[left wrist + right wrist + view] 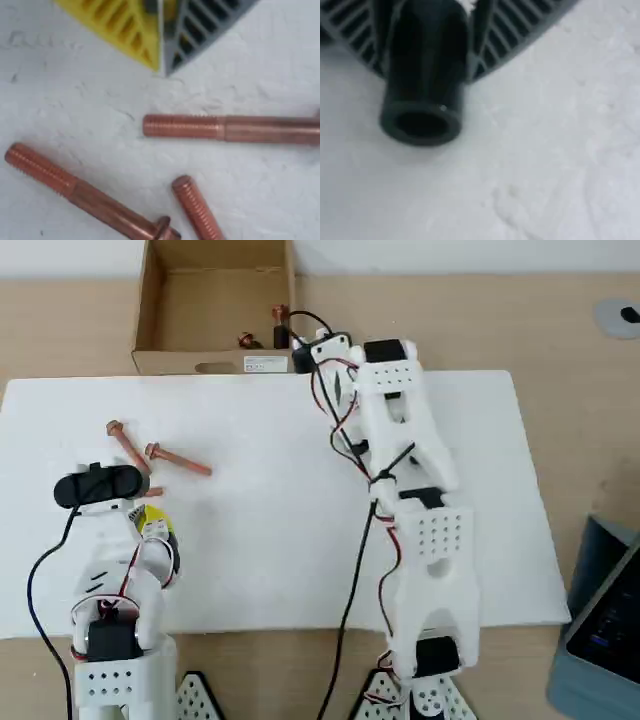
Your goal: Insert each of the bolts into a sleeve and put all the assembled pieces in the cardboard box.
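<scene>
High view: we note loose bolts [178, 460] on the white mat [260, 540] near the left arm, and two copper pieces [247, 340] inside the cardboard box [150, 300].
Left wrist: left gripper [162, 67] pinched closed, empty, near three bolts.
Right wrist: right gripper [427, 65] clamps a black sleeve [422, 120] over the mat.

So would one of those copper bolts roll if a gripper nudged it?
Probably: the copper bolt has a round shank, though a flanged head may curve the roll. It looks like solid metal, so likely stiff and heavy for its size.
</scene>
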You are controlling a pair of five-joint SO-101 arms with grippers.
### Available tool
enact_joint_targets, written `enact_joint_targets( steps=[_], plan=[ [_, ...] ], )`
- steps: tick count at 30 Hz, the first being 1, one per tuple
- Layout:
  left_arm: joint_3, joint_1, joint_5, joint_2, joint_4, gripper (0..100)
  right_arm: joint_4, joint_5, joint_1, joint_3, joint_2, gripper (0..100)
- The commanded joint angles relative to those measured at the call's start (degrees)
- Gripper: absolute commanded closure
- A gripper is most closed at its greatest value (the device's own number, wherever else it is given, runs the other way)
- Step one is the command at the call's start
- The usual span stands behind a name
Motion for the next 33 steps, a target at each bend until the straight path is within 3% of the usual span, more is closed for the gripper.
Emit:
enact_joint_targets(
  steps=[1,7,13,24,33],
  plan=[
    [0.8,0.4,0.3,-0.5,0.1,100,3.2,0.1,0.0,-5.7,0.5,98.8],
    [0.8,0.4,0.4,-0.5,0.1,100,13.7,0.0,-0.1,-20.3,0.5,98.8],
    [0.8,0.8,0.2,-0.5,0.3,100,14.7,-6.4,0.7,-22.8,-3.6,98.8],
    [0.8,0.7,0.2,-0.5,0.4,100,14.6,-14.2,1.2,-1.0,-29.3,98.8],
    [0.8,0.6,0.3,-0.5,0.4,100,14.6,-14.5,1.5,21.6,-55.8,98.8]
  ],
)
